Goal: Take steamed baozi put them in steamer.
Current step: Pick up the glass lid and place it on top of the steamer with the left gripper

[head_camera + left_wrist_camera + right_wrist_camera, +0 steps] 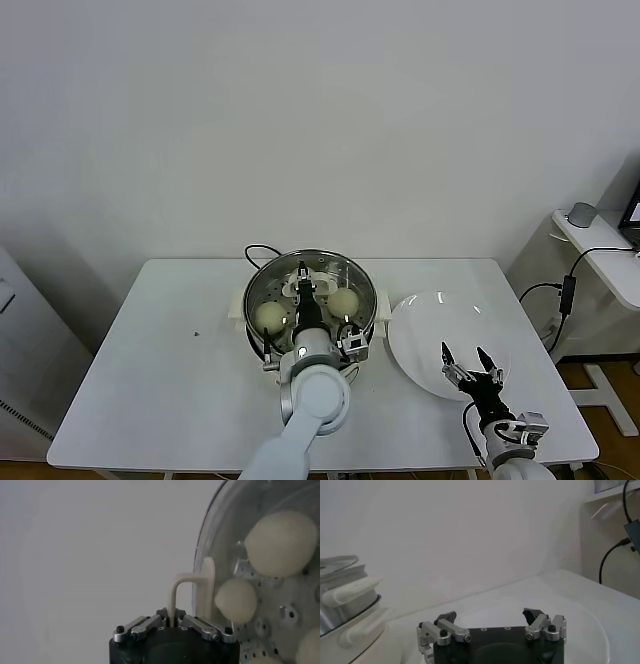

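Left gripper (301, 278) fingers closed above steamer (262, 280), between baozi (268, 317).

Bright, even light from overhead fills the scene; shadows under the steamer (309, 300) on the table (160, 350) are faint. Glints show on its steel rim. Both wrist views look hazy, and the baozi (280, 542) appear soft-edged.

My white table (150, 350) carried the steamer (310, 272) near its centre toward twelve o'clock, and a white plate (420, 330) lay just beside it at three o'clock.
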